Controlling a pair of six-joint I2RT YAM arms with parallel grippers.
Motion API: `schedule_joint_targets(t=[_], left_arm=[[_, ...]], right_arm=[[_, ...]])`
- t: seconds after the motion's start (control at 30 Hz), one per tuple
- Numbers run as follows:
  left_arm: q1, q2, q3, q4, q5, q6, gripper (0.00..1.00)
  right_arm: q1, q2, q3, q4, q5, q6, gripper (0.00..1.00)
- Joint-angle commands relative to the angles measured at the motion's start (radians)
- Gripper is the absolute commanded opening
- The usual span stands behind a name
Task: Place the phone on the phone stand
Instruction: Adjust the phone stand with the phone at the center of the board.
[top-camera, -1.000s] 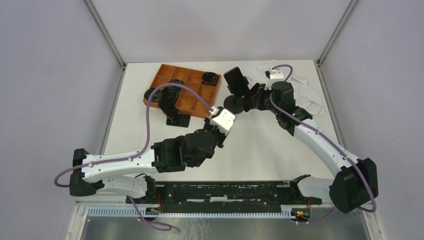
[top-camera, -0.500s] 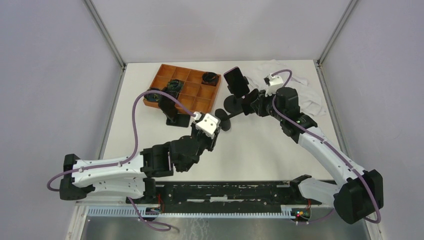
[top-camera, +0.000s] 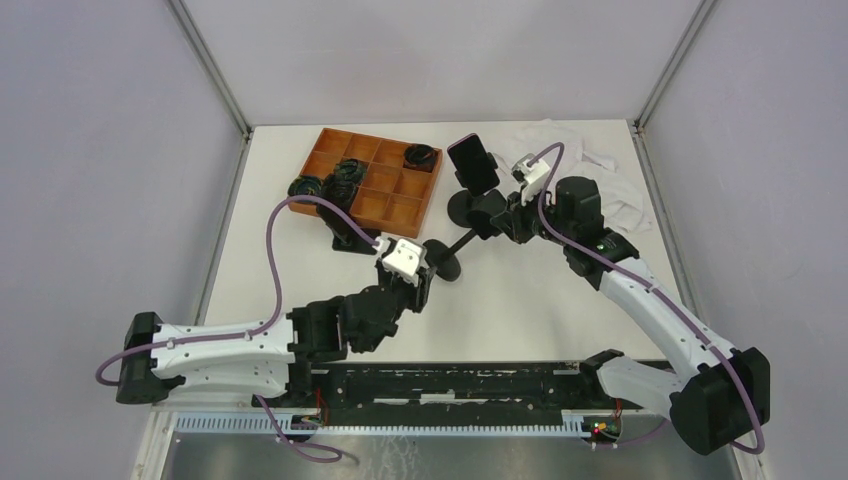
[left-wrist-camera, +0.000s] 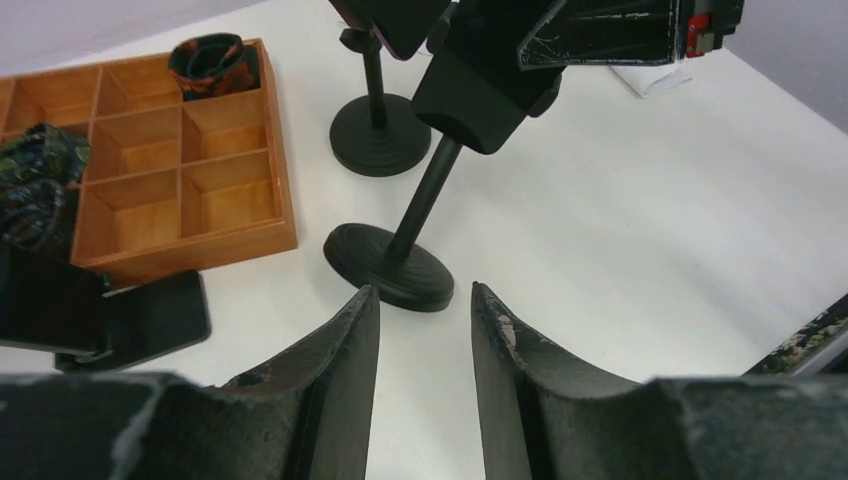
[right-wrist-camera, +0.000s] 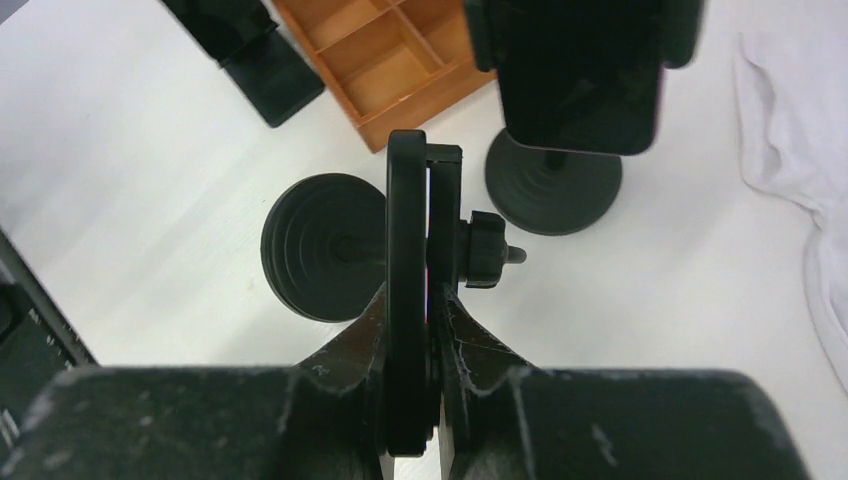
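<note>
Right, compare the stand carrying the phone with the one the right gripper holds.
The far stand stands upright; the gripped stand leans over. The far stand carries a phone; no phone shows on the gripped stand. No gripper touches the far stand; the right gripper is shut on the gripped stand's head. Both are black, with round bases and thin poles.

The top edge is cutting off the mounted phone (right-wrist-camera: 580, 80) just beyond the right fingers (right-wrist-camera: 478, 345). Those fingers are clear of the lower end of the phone stand (right-wrist-camera: 407, 230). Beyond the left fingers (left-wrist-camera: 335, 370), that phone is showing only its bottom corner.
</note>
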Motion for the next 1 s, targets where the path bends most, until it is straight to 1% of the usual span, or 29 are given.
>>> schedule_joint_targets(t=[0.0,0.1,0.3,0.43,0.77,0.97], left_arm=[[0.022,-0.005,-0.033,0.099,-0.021,-0.101,0.44],[0.052,0.012,-0.067,0.129,0.018,-0.139,0.41],[0.131,0.082,-0.145,0.21,0.156,-0.222,0.33],[0.152,0.152,-0.167,0.249,0.201,-0.25,0.27],[0.166,0.291,-0.205,0.325,0.297,-0.267,0.23],[0.174,0.357,-0.239,0.343,0.311,-0.28,0.21]], right_arm=[[0.003,-0.016,0.075,0.051,-0.196,-0.101,0.0],[0.011,-0.008,0.093,0.038,-0.272,-0.153,0.0],[0.039,-0.002,0.12,-0.006,-0.285,-0.234,0.0],[0.049,-0.003,0.115,-0.013,-0.287,-0.251,0.0],[0.065,-0.009,0.097,-0.026,-0.294,-0.302,0.0],[0.088,-0.012,0.106,-0.056,-0.288,-0.353,0.0]])
